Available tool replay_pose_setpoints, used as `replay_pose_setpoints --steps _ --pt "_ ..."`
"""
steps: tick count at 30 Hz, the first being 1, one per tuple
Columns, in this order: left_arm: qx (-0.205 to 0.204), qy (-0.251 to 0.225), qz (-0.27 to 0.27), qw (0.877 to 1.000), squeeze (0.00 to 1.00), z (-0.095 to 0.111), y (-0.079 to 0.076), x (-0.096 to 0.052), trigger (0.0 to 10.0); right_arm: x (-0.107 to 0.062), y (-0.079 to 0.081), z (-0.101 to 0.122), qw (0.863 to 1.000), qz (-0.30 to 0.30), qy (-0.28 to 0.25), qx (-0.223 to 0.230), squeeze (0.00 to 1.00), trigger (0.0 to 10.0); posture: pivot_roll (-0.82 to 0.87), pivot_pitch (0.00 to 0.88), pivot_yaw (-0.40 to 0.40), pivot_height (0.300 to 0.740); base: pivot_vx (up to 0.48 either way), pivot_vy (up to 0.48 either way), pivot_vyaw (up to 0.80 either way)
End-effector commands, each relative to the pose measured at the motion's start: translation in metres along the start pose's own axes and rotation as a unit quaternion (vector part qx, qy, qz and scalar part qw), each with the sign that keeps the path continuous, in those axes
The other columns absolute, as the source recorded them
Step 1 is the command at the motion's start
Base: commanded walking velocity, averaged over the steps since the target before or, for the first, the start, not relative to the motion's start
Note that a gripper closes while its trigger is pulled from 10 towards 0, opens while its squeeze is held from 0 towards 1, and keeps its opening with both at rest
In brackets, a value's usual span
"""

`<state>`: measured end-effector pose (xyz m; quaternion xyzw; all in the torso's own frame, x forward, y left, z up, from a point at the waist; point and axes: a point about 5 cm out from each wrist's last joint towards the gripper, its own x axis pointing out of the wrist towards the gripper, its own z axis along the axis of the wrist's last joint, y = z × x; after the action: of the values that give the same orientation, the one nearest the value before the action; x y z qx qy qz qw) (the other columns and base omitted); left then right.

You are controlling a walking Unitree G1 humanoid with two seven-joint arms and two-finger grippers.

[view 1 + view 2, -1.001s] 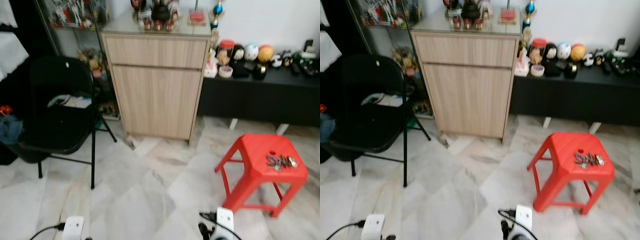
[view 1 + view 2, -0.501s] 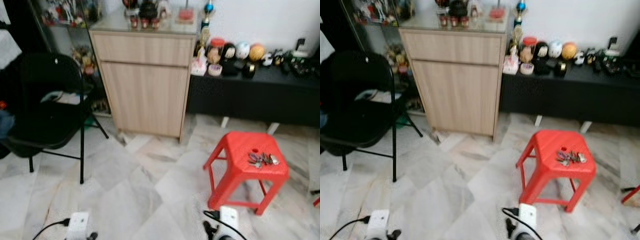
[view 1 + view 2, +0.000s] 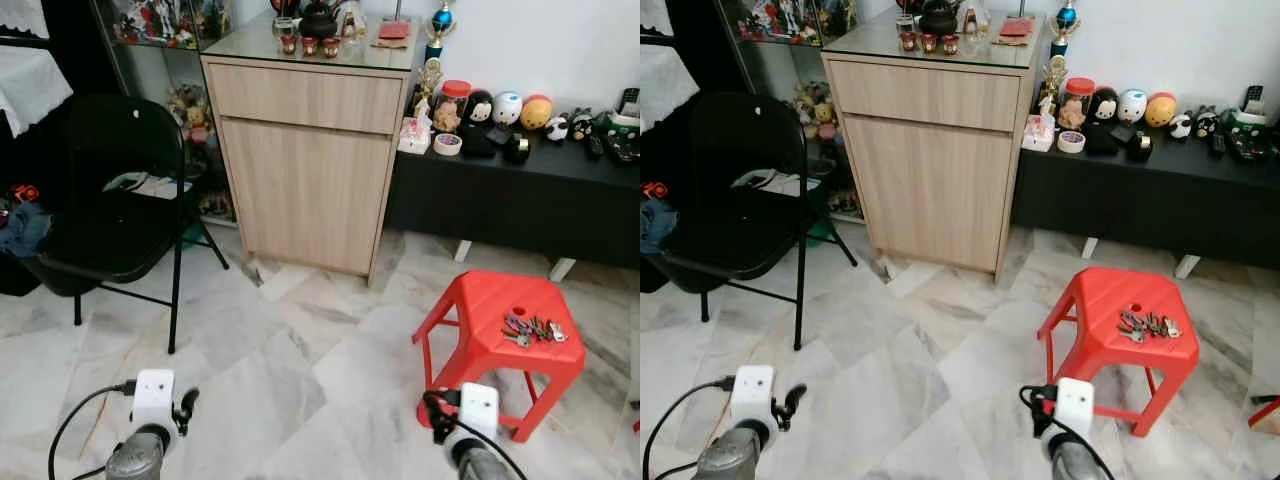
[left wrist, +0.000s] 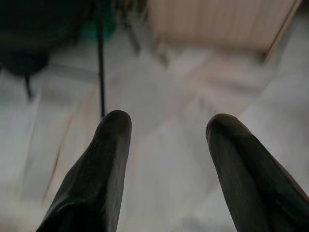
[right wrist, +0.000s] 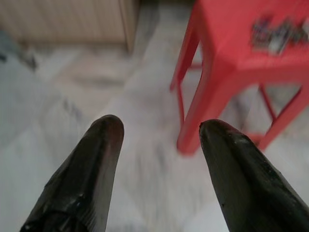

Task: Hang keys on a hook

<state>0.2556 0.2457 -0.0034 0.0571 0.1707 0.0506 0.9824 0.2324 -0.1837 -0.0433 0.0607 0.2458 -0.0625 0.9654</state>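
Bunch of keys [image 3: 534, 329] lying flat on top of a red plastic stool [image 3: 478, 310], toward its right side, just beside the small round hole in the seat. Stool standing on pale marbled floor tiles [image 3: 300, 350], to the right of centre, in front of a low black bench [image 3: 520, 200] set against the white wall. Row of small round figurines and jars [image 3: 500, 110] lined along the bench top. Left of the bench, a light wooden cabinet [image 3: 315, 165] with 1 drawer above 1 door, cups and a dark teapot on its glass top. Further left, a black folding chair [image 3: 110, 215] with papers on the seat, a glass display shelf of toys behind it.

Right gripper [image 5: 159, 130] held low over the tiles, just short of the stool's near left leg, 2 black fingers spread wide apart, nothing between them; keys blurred on the stool top beyond. Left gripper [image 4: 166, 125] low over bare tiles well to the left, fingers likewise spread wide and holding nothing, chair leg and cabinet base ahead of it.
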Motion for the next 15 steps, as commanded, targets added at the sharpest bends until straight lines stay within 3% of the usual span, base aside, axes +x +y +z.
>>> replay_pose_setpoints --steps 1,6,15 --pt "-0.006 -0.027 -0.006 1.000 0.00 0.003 -0.005 -0.003 10.0 0.002 0.001 0.013 0.999 0.000 -0.045 -0.001 0.00 10.0 0.08 0.000 -0.065 0.740 0.000 0.000 0.00" --pt "-0.021 -0.094 -0.003 0.995 0.00 0.013 -0.010 -0.013 10.0 -0.004 0.001 0.030 0.992 -0.003 -0.129 -0.015 0.00 10.0 0.08 0.000 -0.071 0.740 0.000 0.000 0.00" --pt "-0.035 -0.150 -0.020 0.988 0.00 0.029 -0.017 -0.021 10.0 -0.013 0.004 0.031 0.987 0.007 -0.160 -0.031 0.00 10.0 0.10 0.000 -0.072 0.740 0.000 0.000 0.00"
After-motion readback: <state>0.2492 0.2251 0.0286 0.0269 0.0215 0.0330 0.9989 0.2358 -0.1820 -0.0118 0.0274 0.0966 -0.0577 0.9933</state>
